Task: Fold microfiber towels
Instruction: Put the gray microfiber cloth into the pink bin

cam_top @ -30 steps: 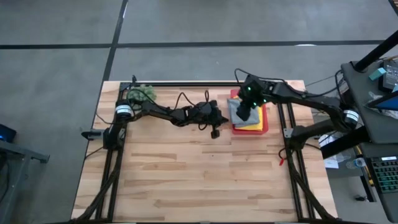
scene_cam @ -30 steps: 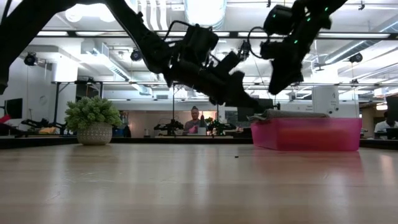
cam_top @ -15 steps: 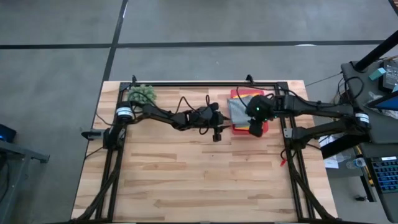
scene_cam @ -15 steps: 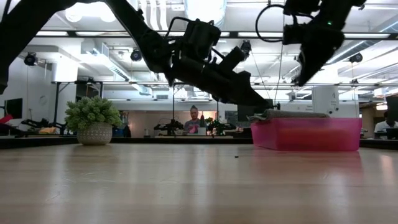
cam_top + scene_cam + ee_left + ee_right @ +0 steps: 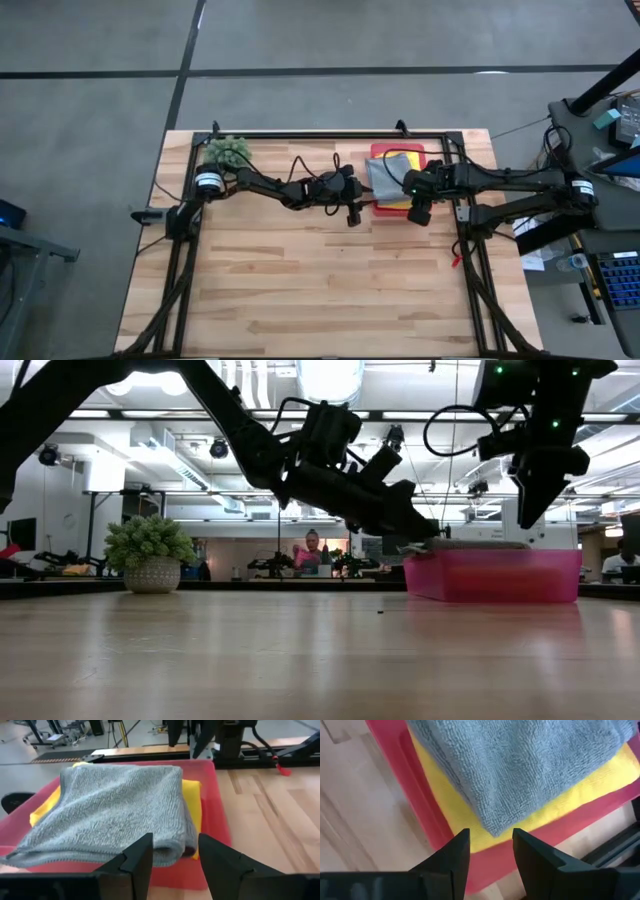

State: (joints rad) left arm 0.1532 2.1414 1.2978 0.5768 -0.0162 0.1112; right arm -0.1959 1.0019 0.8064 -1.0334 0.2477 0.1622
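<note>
A pink tray (image 5: pixel 400 148) stands at the table's far right. In it a folded grey towel (image 5: pixel 115 805) lies on top of a yellow towel (image 5: pixel 455 810). My left gripper (image 5: pixel 172 855) is open and reaches almost level from the table's left. Its fingertips stand at the tray's left rim, just short of the grey towel's folded edge (image 5: pixel 170 847). My right gripper (image 5: pixel 490 850) hangs open above the tray's near edge (image 5: pixel 418 212), pointing steeply down. The grey towel's corner (image 5: pixel 492 827) is below its fingers.
A spiky green plant (image 5: pixel 228 150) in a pot stands at the far left corner. Black frame rails run along the table's left, right and far sides. Bare wooden tabletop (image 5: pixel 330 280) spreads over the near half. A person (image 5: pixel 313 550) shows far behind the table.
My right gripper has swung from over the middle of the towel stack toward the table's near right, to the tray's near edge, tipping more steeply down. The grey towel has stayed lying on the stack.
</note>
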